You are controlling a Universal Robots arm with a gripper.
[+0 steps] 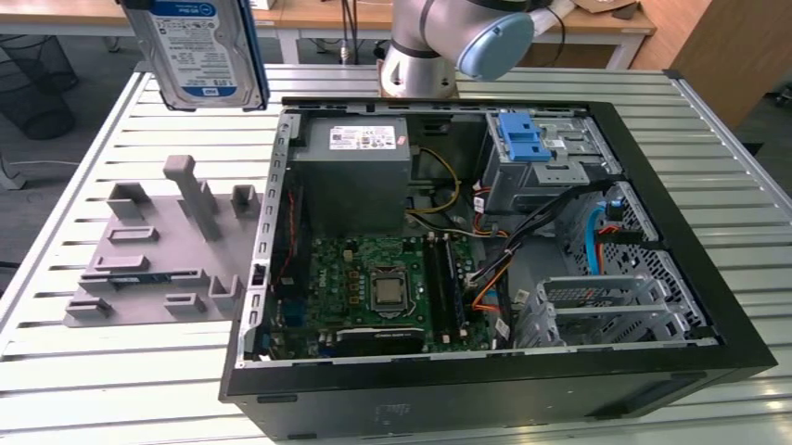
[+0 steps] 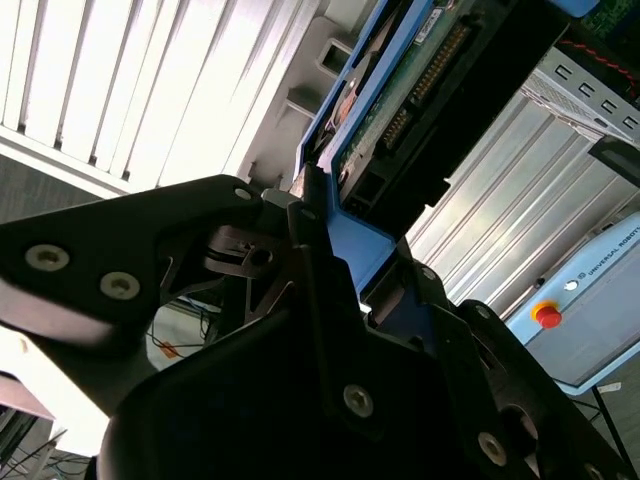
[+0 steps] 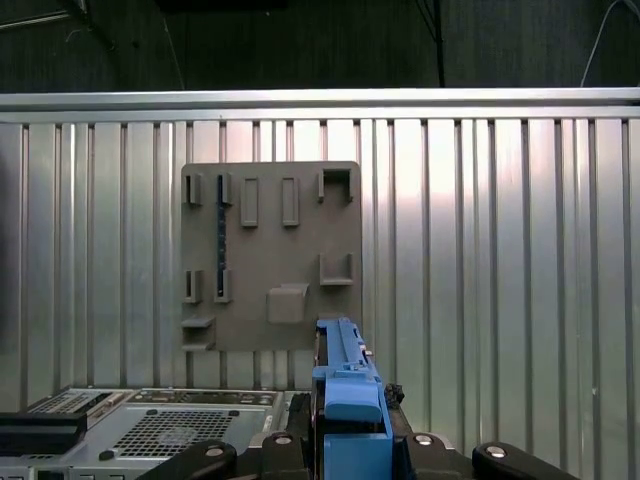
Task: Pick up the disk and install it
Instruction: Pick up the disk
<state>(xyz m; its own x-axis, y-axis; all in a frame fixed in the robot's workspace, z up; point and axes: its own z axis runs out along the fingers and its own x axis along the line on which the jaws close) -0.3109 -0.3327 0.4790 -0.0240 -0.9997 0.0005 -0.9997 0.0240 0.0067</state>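
Note:
The disk, a silver hard drive with a white-and-blue label in a blue carrier frame, hangs upright in the air above the far left corner of the slatted table, clear of the grey holder plate. My gripper is shut on the blue carrier's edge; its black fingers clamp the frame, and the drive's circuit board side is visible past them. In the first wrist view the blue carrier sticks out between the gripper jaws, above the grey holder plate.
The open computer case lies on the table at the exterior view's right, with a grey power-supply box, motherboard, blue latch piece on the metal bay, loose cables and a drive cage. The arm's base stands behind the case.

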